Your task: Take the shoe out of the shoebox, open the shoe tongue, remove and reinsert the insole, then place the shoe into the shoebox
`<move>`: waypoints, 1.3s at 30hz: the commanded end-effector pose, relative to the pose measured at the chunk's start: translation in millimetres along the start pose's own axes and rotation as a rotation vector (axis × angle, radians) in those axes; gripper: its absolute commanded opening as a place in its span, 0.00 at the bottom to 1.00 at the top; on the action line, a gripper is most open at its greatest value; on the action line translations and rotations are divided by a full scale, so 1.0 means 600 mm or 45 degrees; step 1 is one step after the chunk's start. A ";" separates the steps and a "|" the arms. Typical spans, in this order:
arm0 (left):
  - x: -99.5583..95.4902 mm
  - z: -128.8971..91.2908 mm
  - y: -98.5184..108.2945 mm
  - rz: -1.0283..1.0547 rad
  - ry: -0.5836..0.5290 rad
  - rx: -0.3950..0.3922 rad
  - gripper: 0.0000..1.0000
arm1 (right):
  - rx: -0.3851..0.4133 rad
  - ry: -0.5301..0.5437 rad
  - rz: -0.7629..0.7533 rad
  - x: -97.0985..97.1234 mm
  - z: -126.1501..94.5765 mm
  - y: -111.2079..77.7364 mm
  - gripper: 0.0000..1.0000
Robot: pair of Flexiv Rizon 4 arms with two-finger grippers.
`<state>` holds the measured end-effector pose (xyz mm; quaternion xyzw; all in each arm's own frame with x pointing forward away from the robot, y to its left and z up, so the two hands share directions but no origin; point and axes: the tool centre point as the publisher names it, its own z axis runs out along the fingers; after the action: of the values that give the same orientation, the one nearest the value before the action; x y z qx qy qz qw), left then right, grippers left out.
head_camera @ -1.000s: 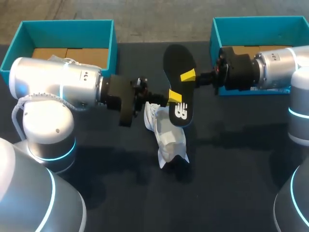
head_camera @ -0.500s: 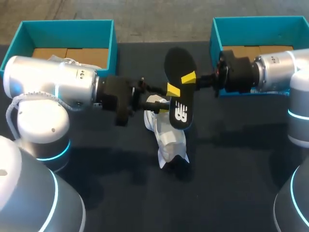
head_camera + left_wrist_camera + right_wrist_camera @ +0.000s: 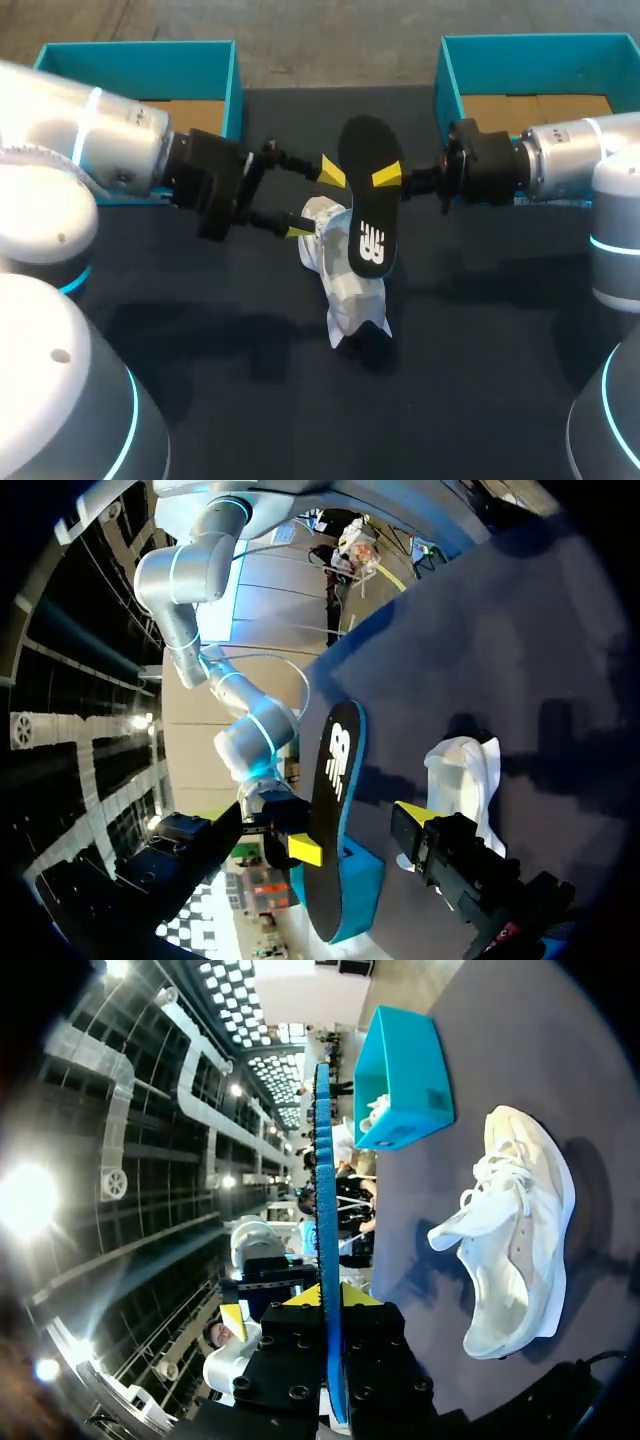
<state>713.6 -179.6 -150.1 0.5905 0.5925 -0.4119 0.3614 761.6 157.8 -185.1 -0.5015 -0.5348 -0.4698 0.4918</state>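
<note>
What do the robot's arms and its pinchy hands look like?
The left arm and the right arm are both fat, shiny silver-white tubes with rounded joints and glowing blue rings. Each one ends in a black wrist block. The left gripper and the right gripper are black, and each has two thin fingers with bright yellow tips.

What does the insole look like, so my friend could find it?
Look at the middle of the dark table, just over the white shoe. The insole is the thin black foot-shaped piece with a white logo, pinched by the right claw; the shoe under it is white and bulky.
</note>
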 end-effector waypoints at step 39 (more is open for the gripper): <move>-0.104 -0.057 0.079 -0.171 1.329 0.316 1.00 | 0.087 -0.067 0.010 -0.038 0.042 -0.008 0.00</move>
<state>758.3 -169.5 -85.4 0.6657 0.6812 -0.2982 0.0627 753.1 178.5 -209.4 -0.4986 -0.5597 -0.4382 0.4961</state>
